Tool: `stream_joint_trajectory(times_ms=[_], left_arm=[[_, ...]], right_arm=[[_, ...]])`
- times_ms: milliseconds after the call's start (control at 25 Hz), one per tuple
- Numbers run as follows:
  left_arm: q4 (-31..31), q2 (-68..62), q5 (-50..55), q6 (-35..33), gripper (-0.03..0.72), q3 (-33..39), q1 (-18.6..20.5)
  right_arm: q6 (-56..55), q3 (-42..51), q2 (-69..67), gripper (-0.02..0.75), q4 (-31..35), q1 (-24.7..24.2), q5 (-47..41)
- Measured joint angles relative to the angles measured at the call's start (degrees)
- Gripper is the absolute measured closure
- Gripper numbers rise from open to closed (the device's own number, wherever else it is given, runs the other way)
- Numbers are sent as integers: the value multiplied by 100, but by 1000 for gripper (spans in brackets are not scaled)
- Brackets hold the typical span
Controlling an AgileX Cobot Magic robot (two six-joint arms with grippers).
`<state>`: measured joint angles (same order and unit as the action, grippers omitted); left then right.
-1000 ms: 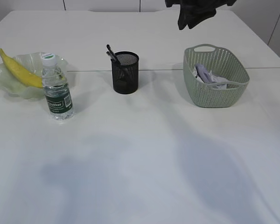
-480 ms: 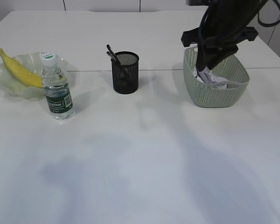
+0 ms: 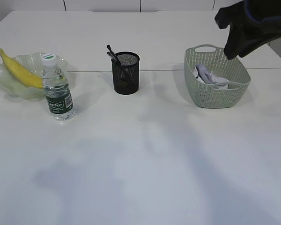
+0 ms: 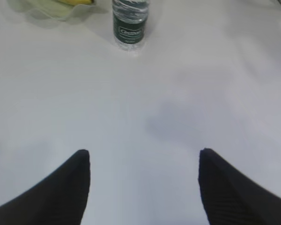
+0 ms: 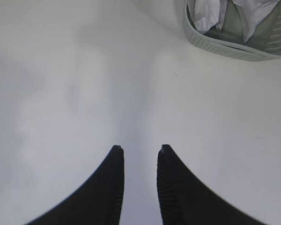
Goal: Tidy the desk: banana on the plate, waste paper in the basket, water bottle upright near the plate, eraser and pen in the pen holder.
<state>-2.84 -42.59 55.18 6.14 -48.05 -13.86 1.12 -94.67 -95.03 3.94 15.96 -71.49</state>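
The banana (image 3: 19,70) lies on the pale-green plate (image 3: 0,77) at the far left. Next to it the water bottle (image 3: 57,89) stands upright. Dark pens (image 3: 113,55) stick out of the black mesh pen holder (image 3: 126,73). The eraser is out of view. Crumpled waste paper (image 3: 210,76) lies in the sage-green basket (image 3: 215,96). My right arm (image 3: 253,23) is a dark blur above the basket's back right. In the right wrist view my right gripper (image 5: 139,149) is narrowly open and empty over bare desk (image 5: 84,93). My left gripper (image 4: 144,152) is wide open and empty, short of the bottle (image 4: 129,23).
A thin seam (image 3: 164,71) crosses the white desk behind the objects. The right wrist view catches the basket (image 5: 225,44) with paper (image 5: 208,11) at its top right. The left wrist view shows the plate's rim (image 4: 42,9) at top left.
My right arm was over the basket half a second ago and has now swung to the right. The objects have not moved.
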Motion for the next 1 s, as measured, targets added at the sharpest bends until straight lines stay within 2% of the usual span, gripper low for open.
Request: stream_joint_trajectory(times_ms=[240, 440, 640, 1000], left_arm=[[598, 1064, 685, 656, 171, 0, 0], [706, 2153, 1235, 1046, 171, 0, 0], [791, 3031, 1722, 1115, 171, -22, 0], [804, 3701, 1772, 1133, 171, -46, 0]], right_arm=[[80, 552, 1024, 551, -41, 0, 0], [-112, 1159, 1975, 551, -114, 0, 0], [-311, 1866, 3023, 551, -126, 0, -21], [-498, 3160, 5281, 549, -332, 0, -80]])
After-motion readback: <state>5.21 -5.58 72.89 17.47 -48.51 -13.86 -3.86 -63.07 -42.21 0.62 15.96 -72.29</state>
